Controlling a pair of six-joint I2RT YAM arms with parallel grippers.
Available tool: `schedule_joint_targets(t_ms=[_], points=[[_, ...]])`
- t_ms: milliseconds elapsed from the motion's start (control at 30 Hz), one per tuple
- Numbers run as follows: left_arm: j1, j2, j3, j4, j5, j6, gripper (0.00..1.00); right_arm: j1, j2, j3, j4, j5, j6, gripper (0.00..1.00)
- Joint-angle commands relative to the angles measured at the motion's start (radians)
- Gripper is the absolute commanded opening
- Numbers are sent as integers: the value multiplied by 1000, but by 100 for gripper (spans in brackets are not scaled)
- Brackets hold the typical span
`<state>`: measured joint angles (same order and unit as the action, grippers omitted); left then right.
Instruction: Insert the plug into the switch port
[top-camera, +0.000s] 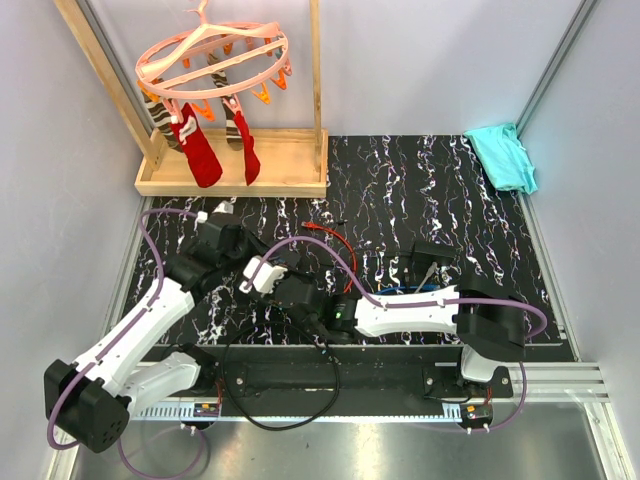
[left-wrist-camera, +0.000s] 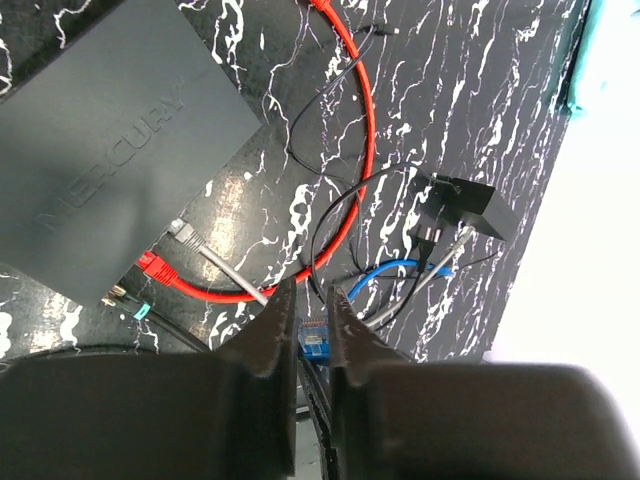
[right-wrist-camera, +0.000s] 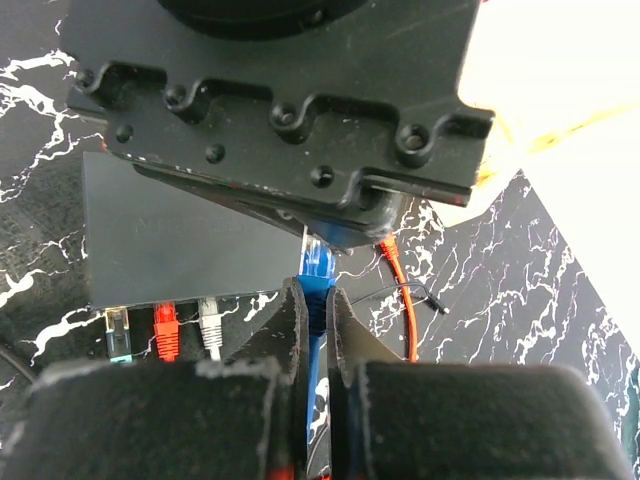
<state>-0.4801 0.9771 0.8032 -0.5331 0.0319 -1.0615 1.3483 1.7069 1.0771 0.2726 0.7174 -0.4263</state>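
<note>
Right wrist view gives me the clearest look: the right tool (right-wrist-camera: 315, 296) is pinched together on the blue cable (right-wrist-camera: 316, 322), just behind the blue plug (right-wrist-camera: 315, 257), whose clear tip points away from the camera. The left tool (left-wrist-camera: 312, 296) comes in from the far side, and its black body fills the top of that picture. From its own camera I see its two fingers (left-wrist-camera: 272, 335) nearly together, clamped on the same plug, so both tools have hold of this one lead. The black box (right-wrist-camera: 180, 240) lies flat on the bench (top-camera: 480, 230) just behind and to the left of the plug. Its port edge (right-wrist-camera: 245, 296) faces the right wrist camera. Three leads already sit in that edge, side by side: a pale teal plug (right-wrist-camera: 118, 335), a red plug (right-wrist-camera: 165, 332) and a grey plug (right-wrist-camera: 210, 325). The blue plug is held to the right of the grey one, near the end of the box and not seated in it. I cannot tell from here which socket is free. A red cable (left-wrist-camera: 368, 130) loops across the bench beyond the box, and a black power adapter (left-wrist-camera: 470, 208) lies near that cable. From above, a teal cloth (top-camera: 500, 155) sits in the far right corner and a wooden rack (top-camera: 235, 170) with hanging socks in the far left
</note>
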Motion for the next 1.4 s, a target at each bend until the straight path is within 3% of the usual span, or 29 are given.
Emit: schedule_joint_targets(t_ms=[0,100,133,467,567,700,1067,1367], points=[[-2,-15,76,25,-73,73,24,-4,-29,3,-30,-28,40,0],[5,-31,88,27,-105,144,45,-49,-65,-3,-114,-151,112,0],[9,-37,91,27,-121,164,58,-63,-91,-6,-148,-191,130,0],[115,-98,44,65,-92,489,99,-342,-231,-126,-222,-653,285,0],[136,-74,16,94,-41,584,99,-418,-225,-137,-222,-769,300,0],[152,-3,-7,148,20,681,99,-527,-153,-125,-210,-1066,366,0],[169,286,37,240,83,804,99,-563,55,-91,-47,-1208,420,0],[202,497,120,257,109,833,99,-564,175,-72,59,-1196,475,0]])
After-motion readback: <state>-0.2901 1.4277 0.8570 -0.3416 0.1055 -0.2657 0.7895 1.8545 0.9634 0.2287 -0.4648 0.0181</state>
